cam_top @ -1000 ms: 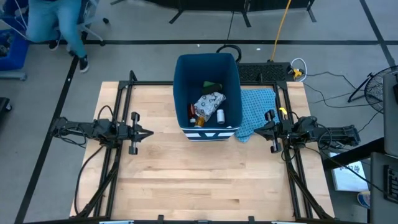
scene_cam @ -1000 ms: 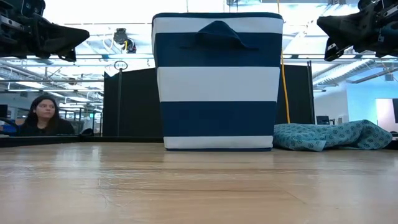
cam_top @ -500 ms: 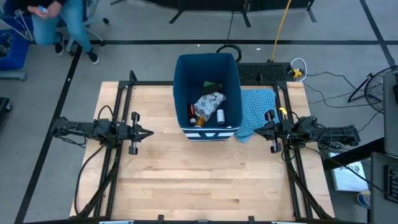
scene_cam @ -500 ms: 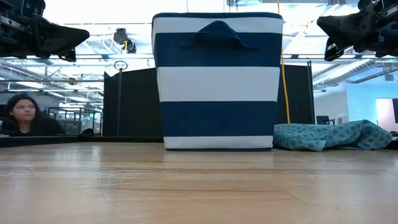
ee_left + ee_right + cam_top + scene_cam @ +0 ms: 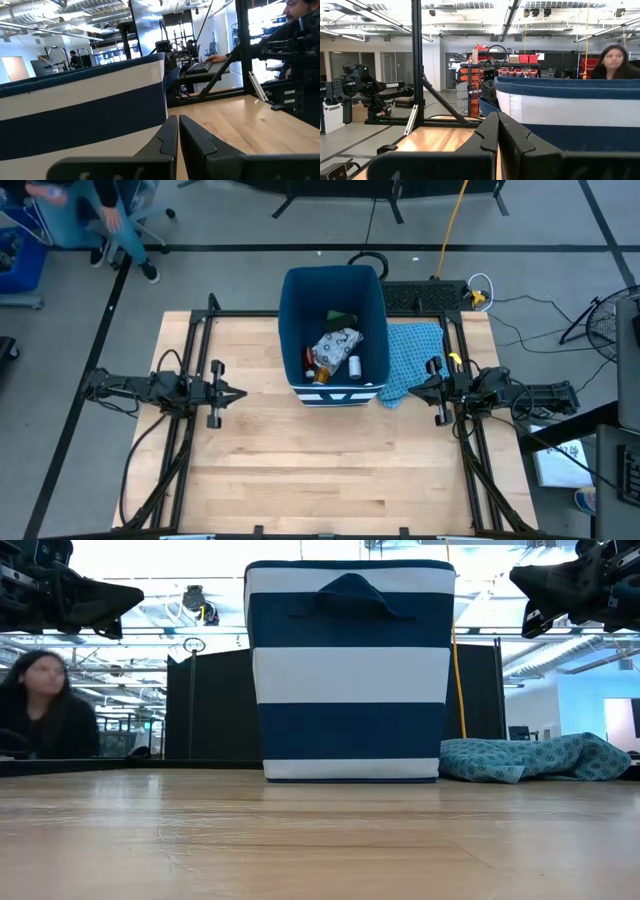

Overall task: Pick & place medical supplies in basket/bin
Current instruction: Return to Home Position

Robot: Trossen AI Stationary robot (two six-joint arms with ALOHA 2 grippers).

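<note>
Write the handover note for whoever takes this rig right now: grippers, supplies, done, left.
Left gripper: shut, empty, at the table's left side.
Right gripper: shut, empty, at the right side, near the light blue cloth.
Supplies: white patterned packet, small white bottle, orange bottle and green box lie inside the blue bin at the table's far middle.
Done: no supply shows outside the bin.
Left: apparently nothing to pick.
</note>
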